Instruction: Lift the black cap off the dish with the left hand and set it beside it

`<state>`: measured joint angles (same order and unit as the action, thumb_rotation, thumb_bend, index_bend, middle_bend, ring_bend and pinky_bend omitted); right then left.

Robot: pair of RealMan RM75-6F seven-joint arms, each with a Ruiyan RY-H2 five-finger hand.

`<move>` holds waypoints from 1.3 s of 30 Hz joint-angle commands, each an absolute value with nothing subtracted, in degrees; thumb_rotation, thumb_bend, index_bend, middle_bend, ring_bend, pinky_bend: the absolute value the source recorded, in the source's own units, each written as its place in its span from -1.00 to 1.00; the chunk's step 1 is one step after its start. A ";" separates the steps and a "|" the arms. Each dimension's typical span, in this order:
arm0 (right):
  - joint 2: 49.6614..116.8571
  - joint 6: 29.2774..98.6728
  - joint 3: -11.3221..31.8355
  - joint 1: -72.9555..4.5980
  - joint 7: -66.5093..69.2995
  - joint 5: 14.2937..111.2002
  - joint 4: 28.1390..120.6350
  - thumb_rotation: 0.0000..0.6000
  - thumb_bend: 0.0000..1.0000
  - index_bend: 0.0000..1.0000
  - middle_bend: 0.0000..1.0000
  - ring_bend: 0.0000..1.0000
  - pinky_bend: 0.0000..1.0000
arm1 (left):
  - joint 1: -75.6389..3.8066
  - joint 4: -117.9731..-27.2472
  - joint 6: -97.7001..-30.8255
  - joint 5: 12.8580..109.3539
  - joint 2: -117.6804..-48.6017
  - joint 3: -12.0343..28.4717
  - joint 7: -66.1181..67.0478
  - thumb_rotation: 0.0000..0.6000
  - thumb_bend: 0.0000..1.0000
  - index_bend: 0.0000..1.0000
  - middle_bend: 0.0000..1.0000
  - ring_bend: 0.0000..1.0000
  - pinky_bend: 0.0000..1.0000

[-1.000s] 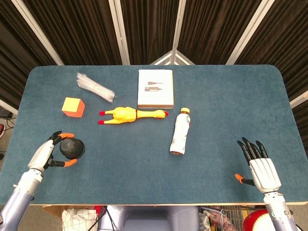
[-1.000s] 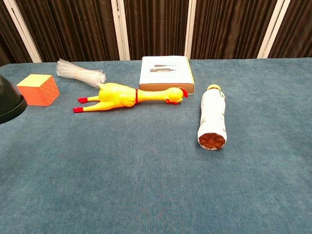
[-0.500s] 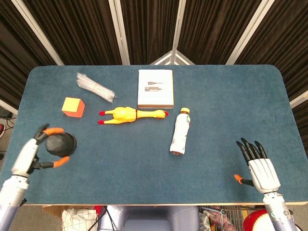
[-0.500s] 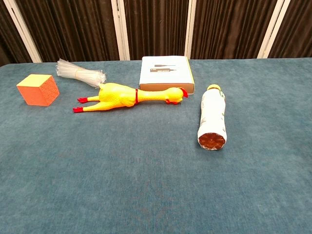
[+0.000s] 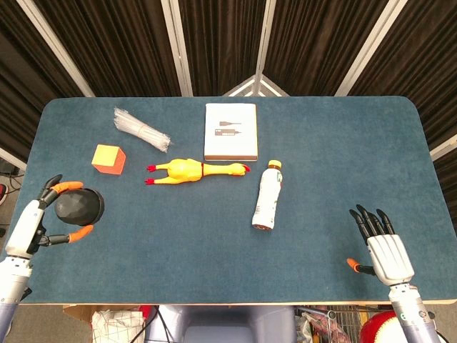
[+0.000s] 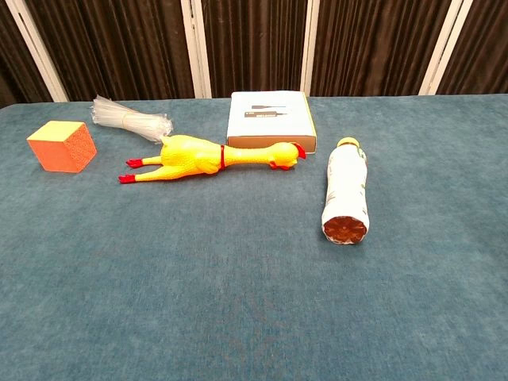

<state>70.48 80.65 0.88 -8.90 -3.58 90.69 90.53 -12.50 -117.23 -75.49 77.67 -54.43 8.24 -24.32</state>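
while gripped: black cap (image 5: 80, 206), at table's (image 5: 321, 164) left edge, below orange cube (image 5: 108, 158)
left hand (image 5: 36, 221): clasping the cap between orange-tipped fingers
right hand (image 5: 382, 250): holding nothing, fingers spread flat

Rubber chicken (image 6: 208, 157) beside box (image 6: 270, 119), bottle (image 6: 347, 190).

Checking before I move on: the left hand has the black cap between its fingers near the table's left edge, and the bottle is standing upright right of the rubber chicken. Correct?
Not quite. The bottle lies on its side, as the head view and chest view both show. The rest holds: the left hand has the black cap between its fingers near the table's left edge, and the bottle is right of the rubber chicken.
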 commanded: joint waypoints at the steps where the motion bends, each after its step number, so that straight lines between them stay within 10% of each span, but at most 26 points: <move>1: 70.52 80.53 0.86 -9.01 -3.95 90.70 90.74 1.00 -0.70 -1.00 -1.00 -0.75 -1.00 | -15.69 -108.94 -58.22 71.70 -61.47 4.10 -18.10 1.00 0.01 -0.47 -0.01 -1.00 -1.00; 9: 70.37 80.71 0.86 -8.68 -3.34 90.12 90.56 1.00 -0.70 -1.00 -1.00 -0.75 -1.00 | -14.36 -109.57 -66.61 70.98 -60.35 8.65 -17.88 1.00 0.01 -0.46 0.00 -1.00 -1.00; 25: 70.90 79.18 0.62 -9.32 -2.29 89.82 89.24 1.00 -0.71 -1.00 -1.00 -0.75 -1.00 | -19.16 -80.99 -58.59 59.75 -80.20 9.68 -15.30 1.00 0.01 -0.47 -0.03 -1.00 -1.00; 39: 71.11 79.23 0.52 -9.27 -2.71 89.73 89.12 1.00 -0.70 -1.00 -1.00 -0.75 -1.00 | -21.26 -80.27 -57.02 63.99 -84.21 10.62 -17.95 1.00 0.01 -0.46 -0.03 -1.00 -1.00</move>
